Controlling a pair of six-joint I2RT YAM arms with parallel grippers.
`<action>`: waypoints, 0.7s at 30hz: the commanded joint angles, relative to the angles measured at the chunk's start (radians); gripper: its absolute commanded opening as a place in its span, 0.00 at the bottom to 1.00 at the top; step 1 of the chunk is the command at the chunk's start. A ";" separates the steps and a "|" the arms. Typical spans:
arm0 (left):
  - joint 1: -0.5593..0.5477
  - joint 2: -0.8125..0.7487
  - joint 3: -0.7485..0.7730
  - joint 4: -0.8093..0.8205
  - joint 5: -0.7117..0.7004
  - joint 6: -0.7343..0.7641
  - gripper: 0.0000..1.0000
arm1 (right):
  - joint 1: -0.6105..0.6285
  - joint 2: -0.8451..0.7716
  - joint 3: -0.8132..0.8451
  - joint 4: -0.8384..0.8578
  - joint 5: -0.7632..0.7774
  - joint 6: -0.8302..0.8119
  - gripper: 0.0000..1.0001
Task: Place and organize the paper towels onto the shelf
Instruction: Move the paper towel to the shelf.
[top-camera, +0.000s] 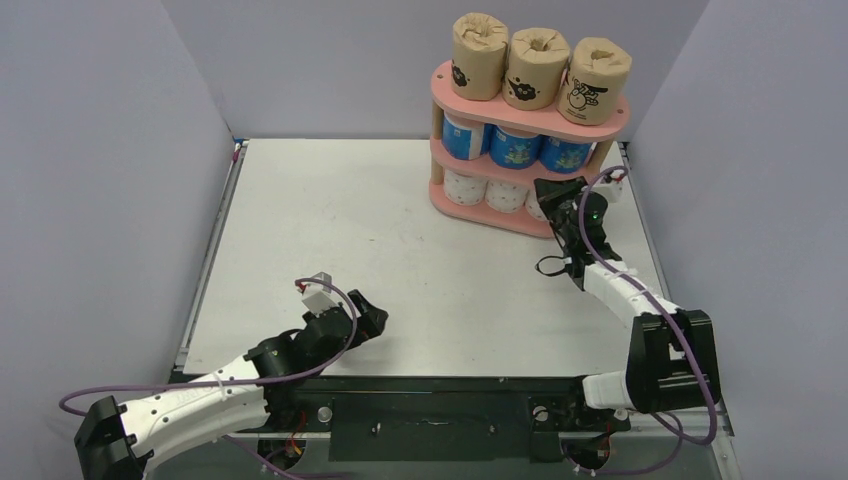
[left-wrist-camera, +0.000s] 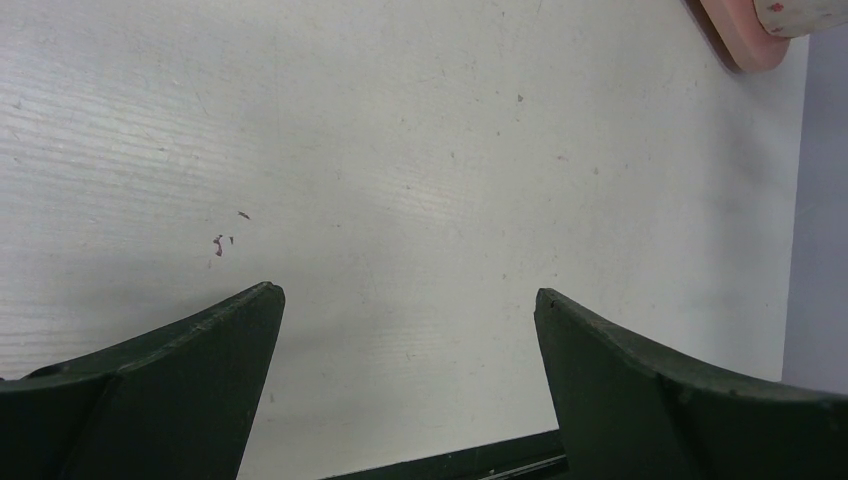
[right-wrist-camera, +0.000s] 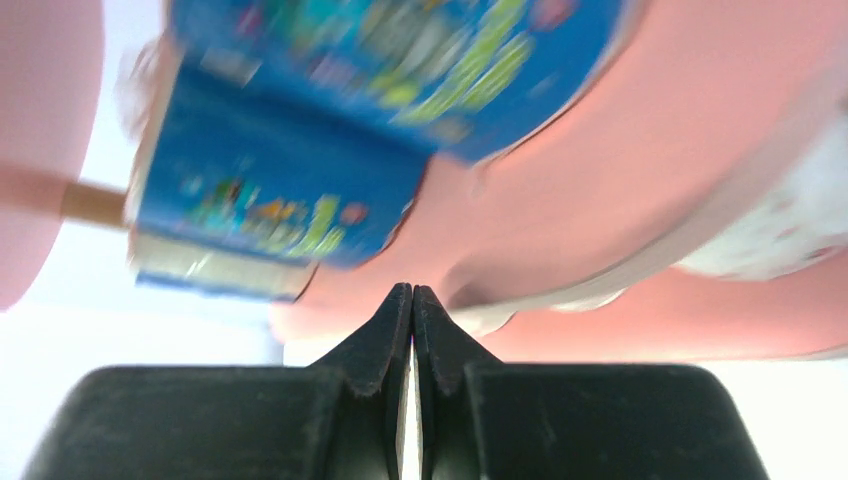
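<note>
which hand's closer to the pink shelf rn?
Right. The right hand, shut, is at the pink shelf's right front end, by the lower tiers. The left hand, open, is far off, low over the table near its near edge.

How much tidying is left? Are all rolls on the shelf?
Nearly done. The shelf holds three brown rolls on top, three blue rolls in the middle, white rolls at the bottom, the third partly hidden. Nothing is in hand: the right arm, jaws shut and empty, is by the middle tier; the left arm, jaws open, is over bare table. No rolls remain to place.
</note>
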 joint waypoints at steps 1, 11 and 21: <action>0.007 0.004 0.044 0.034 -0.006 0.003 0.96 | 0.107 -0.041 -0.001 0.102 0.035 0.016 0.00; 0.005 -0.044 0.036 0.005 -0.001 -0.012 0.96 | 0.298 0.127 0.179 0.110 0.089 0.007 0.00; 0.006 -0.104 0.029 -0.045 -0.035 -0.014 0.96 | 0.341 0.290 0.349 0.099 0.133 -0.017 0.00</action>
